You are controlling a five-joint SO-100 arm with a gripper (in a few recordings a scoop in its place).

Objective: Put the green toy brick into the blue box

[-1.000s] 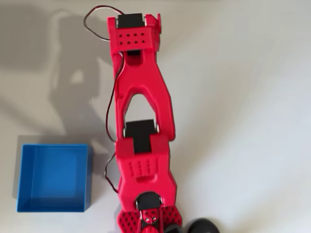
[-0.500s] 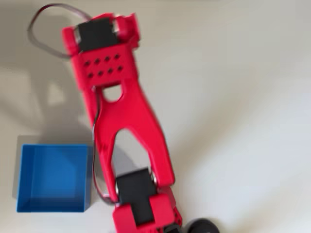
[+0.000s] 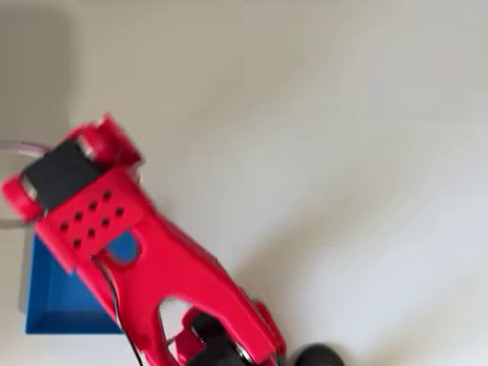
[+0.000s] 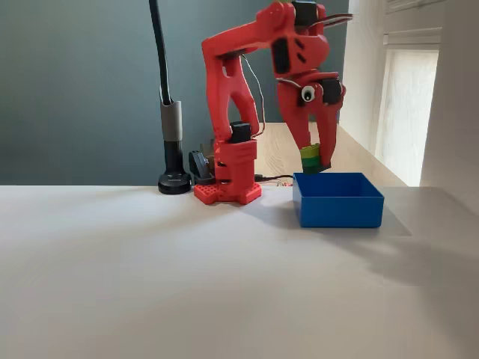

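On a pale desk [image 4: 150,284] before a dark wall, the red arm's fingers [image 4: 313,161], clamped on the green toy brick [image 4: 310,157], hang over the blue box [image 4: 338,200], release apparently left.

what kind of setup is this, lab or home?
Probably a home or small office desk rig, not a lab: a plain white table, a dark wall with a window beside it, and a black camera pole by the red arm.

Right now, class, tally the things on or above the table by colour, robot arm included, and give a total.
Red: 1, the robot arm
Green: 1, the green toy brick, held in the gripper
Blue: 1, the blue box
Black: 1, the lamp stand
Total: 4
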